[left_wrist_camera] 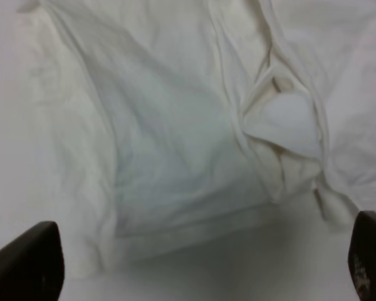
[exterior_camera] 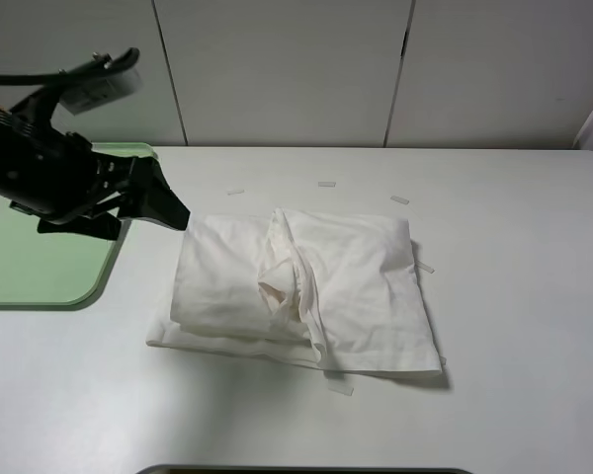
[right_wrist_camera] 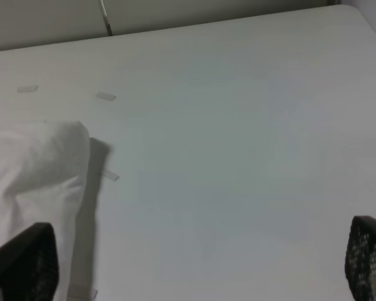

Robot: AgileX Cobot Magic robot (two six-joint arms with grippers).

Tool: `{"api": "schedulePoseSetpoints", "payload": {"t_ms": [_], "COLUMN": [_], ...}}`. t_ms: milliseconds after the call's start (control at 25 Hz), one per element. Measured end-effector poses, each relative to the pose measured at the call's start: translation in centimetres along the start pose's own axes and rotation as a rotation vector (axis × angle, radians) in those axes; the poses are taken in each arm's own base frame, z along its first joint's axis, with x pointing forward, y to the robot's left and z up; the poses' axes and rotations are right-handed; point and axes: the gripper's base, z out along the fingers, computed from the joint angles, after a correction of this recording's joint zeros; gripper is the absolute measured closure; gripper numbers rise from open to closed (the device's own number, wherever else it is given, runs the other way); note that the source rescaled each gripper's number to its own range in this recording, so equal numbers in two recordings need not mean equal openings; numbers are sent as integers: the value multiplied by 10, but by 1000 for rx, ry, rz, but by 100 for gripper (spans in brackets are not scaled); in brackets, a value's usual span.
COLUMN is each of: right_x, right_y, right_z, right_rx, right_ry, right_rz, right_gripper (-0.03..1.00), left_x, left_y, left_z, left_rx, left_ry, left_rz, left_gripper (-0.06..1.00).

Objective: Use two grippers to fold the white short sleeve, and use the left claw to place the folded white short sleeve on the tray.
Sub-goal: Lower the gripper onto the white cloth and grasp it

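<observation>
The white short sleeve lies folded into a rumpled rectangle on the middle of the white table. It fills the left wrist view, and one corner shows in the right wrist view. The pale-green tray lies at the table's left edge, empty where it shows. My left gripper hovers over the tray's right rim, just left of the shirt's back-left corner. Its jaws are wide open and empty. My right gripper is open and empty over bare table right of the shirt. It is out of the exterior view.
Small pale strips lie on the table behind the shirt and at its front edge. A panelled wall stands behind the table. A dark edge shows at the table's front.
</observation>
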Motion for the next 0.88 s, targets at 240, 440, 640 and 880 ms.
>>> {"api": "schedulePoseSetpoints", "payload": {"t_ms": [240,440,640,880], "right_x": [0,0,0,0], "right_y": [0,0,0,0], "right_z": [0,0,0,0], "right_rx": [0,0,0,0], "right_ry": [0,0,0,0], "right_rz": [0,0,0,0], "right_gripper": [-3,-3,-3,-3], "left_x": [-3,-2,-1,1], "left_y": [22,40,50,61], "left_z": [32,48,62,88], "left_rx": [-12,-35,-53,-61], "left_ry": [81,134,153,175], "left_rz": [-53,-104,-124,-160], "left_gripper": [4,5,6,6]}}
